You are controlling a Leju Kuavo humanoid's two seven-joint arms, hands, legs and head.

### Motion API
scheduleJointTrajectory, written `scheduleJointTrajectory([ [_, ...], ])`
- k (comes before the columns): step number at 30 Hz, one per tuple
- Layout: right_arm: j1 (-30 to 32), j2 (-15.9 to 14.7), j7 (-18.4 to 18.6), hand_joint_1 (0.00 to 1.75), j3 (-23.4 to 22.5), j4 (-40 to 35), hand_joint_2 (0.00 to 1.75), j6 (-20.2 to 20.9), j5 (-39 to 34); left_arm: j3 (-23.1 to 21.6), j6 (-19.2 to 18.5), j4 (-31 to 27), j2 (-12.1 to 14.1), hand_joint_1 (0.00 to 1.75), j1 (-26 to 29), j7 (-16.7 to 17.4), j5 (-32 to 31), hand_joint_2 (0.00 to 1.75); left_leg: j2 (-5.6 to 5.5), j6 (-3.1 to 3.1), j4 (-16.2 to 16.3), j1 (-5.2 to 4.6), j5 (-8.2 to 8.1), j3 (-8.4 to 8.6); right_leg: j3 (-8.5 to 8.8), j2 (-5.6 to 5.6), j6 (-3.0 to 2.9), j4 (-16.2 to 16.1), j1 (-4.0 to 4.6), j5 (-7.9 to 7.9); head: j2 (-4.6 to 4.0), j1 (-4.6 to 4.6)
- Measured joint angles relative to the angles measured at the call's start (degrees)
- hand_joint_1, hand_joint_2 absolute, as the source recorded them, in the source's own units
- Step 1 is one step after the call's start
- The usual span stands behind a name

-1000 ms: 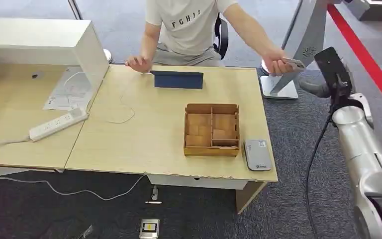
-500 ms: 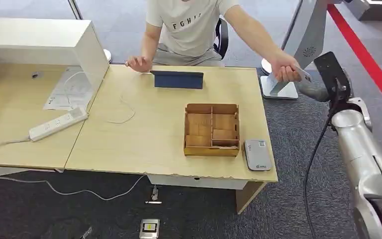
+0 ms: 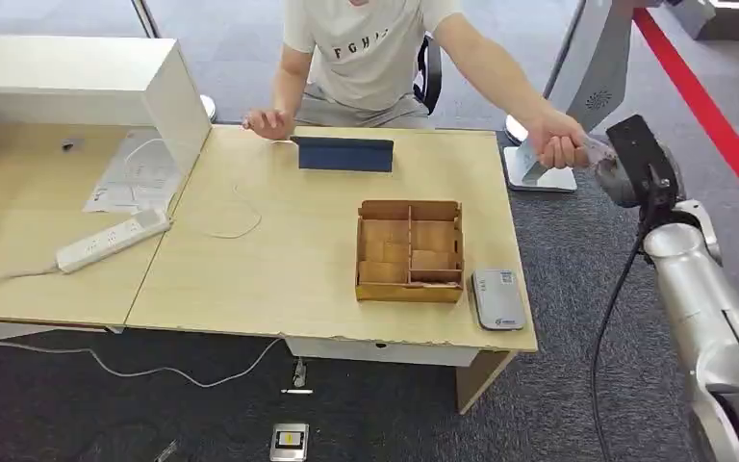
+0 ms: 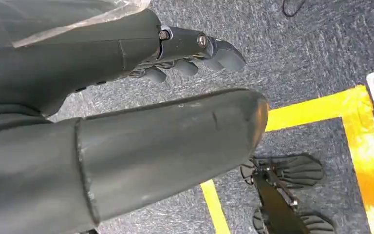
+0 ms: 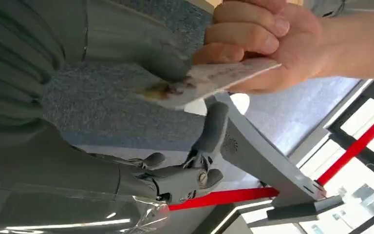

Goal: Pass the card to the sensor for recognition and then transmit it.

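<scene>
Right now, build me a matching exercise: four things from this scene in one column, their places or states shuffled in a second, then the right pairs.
Things:
1. card
2. wooden tray
3. card reader
4. left hand

Places or states:
A. hangs over grey carpet with a yellow line
B. lies at the desk's near right corner
C. held out by a person's hand, thumb of the right hand on it
D. stands on the desk, divided into compartments

Pairs: 1-C, 2-D, 3-B, 4-A
</scene>
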Motion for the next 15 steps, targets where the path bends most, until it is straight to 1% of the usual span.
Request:
scheduleJointTrajectory([
  [9, 0.38, -0.74, -0.30, 1.75, 1.00, 0.00, 1.75, 0.13, -0.76, 0.00, -0.09, 0.00, 0.13, 0.00, 0.40, -0.13, -0.04, 0.00, 0.00, 0.00, 0.00, 0.00, 0.00, 0.00, 0.00, 0.00, 0.00, 0.00, 0.00, 0.00, -0.02, 0.00],
  [15, 0.71, -0.94, -1.42, 1.75, 1.81, -0.02, 1.75, 0.00, -0.96, 0.00, -0.09, 0.00, 0.26, 0.00, 0.46, -0.13, 0.00, 0.00, 0.00, 0.00, 0.00, 0.00, 0.00, -0.01, 0.00, 0.00, 0.00, 0.00, 0.00, 0.00, 0.00, -0.02],
])
